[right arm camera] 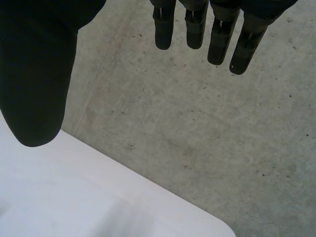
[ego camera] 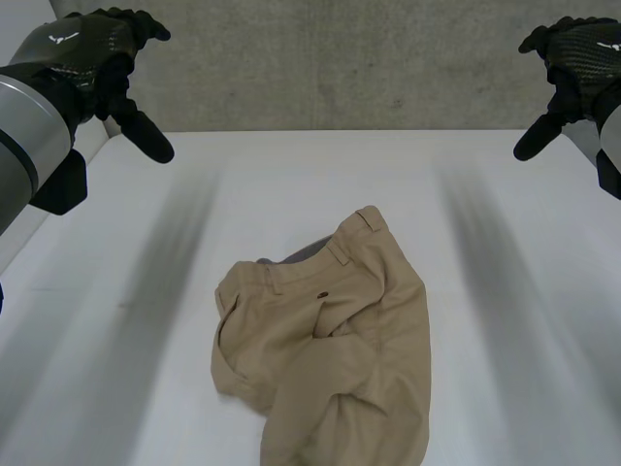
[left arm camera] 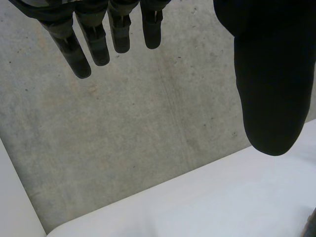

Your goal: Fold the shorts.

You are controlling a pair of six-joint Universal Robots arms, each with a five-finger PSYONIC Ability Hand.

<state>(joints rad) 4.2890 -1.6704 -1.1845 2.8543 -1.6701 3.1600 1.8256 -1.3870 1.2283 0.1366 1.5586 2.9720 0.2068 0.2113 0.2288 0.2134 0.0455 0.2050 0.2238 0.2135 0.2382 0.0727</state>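
Note:
Tan shorts [ego camera: 330, 345] lie crumpled on the white table [ego camera: 146, 340], near its front middle, with the waistband and its grey lining toward the back. My left hand [ego camera: 92, 58] hovers high over the table's back left corner, fingers [left arm camera: 84, 47] straight and thumb [left arm camera: 271, 84] spread, holding nothing. My right hand [ego camera: 572, 63] hovers over the back right corner in the same way, its fingers [right arm camera: 222, 34] straight and thumb [right arm camera: 37, 79] apart. Both hands are far from the shorts.
A grey concrete wall [ego camera: 340, 68] lies beyond the table's far edge. The table's back corners show under each hand, in the left wrist view [left arm camera: 197, 202] and the right wrist view [right arm camera: 74, 197]. Bare white surface surrounds the shorts on both sides.

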